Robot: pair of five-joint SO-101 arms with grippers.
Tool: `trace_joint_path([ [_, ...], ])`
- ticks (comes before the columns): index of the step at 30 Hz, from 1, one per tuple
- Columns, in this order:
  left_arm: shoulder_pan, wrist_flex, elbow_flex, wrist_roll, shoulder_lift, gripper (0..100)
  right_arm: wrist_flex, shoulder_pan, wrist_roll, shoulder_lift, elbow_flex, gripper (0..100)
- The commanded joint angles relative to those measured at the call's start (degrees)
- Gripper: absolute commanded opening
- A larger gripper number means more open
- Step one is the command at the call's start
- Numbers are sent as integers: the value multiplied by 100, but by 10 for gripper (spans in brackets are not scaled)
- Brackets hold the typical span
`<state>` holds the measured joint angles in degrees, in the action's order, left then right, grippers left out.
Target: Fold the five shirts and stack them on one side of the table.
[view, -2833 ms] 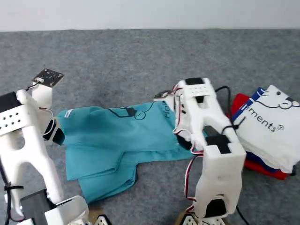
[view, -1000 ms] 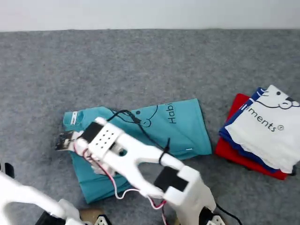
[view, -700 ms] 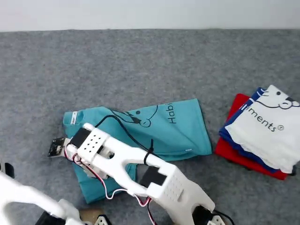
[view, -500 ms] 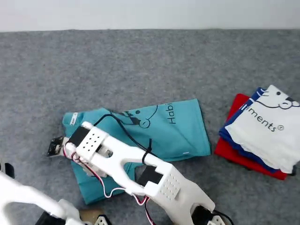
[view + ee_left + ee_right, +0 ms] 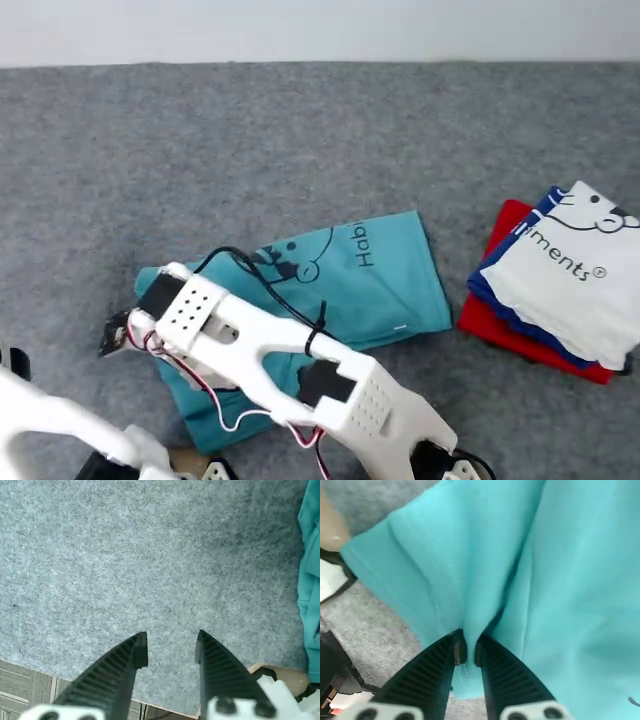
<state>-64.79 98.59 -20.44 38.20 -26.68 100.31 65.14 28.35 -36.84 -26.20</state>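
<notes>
Right claw (image 5: 466,650): it is pinching a fold of the teal shirt (image 5: 535,565). The two black fingers press on the cloth, and the cloth bunches into ridges right at the tips.
Left claw (image 5: 171,642): it is partly open with nothing between the fingers. Bare gray table (image 5: 125,555) lies under it. An edge of the teal shirt is off to one side, apart from it.
Right arm (image 5: 290,355): in the high view it lies across the teal shirt. Its claw end is at the shirt's end farthest from the pile of folded shirts (image 5: 560,280).
Pile of folded shirts: it sits well apart from both claws at the side of the table. A white shirt is on top, with blue and red under it.
What the views add: the right wrist view shows the pinch up close. In the high view the arm's white body covers the claw tips.
Change: 2.8 s ago the right arm stood at the shirt's end near the pile, and the left arm (image 5: 45,425) stood at the other end. Now the right arm has swung across and the left arm has pulled back to the corner. In the last half second the shirt's end by the right claw has drawn in and bunched up.
Hard to see: the left arm is cut off at the edge of the high view. The shirts in the pile cannot be counted for sure.
</notes>
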Motion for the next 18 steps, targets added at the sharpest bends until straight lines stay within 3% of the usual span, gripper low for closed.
trace_joint_path([
  [1,9,-70,22,9,-167,171,242,136,70,541,-141,24],
  [5,9,-70,22,26,-167,171,268,286,88,708,-9,9],
  [10,9,-70,22,35,-167,171,251,268,44,743,281,96],
  [18,18,-70,22,35,-167,171,251,180,-105,822,211,104],
])
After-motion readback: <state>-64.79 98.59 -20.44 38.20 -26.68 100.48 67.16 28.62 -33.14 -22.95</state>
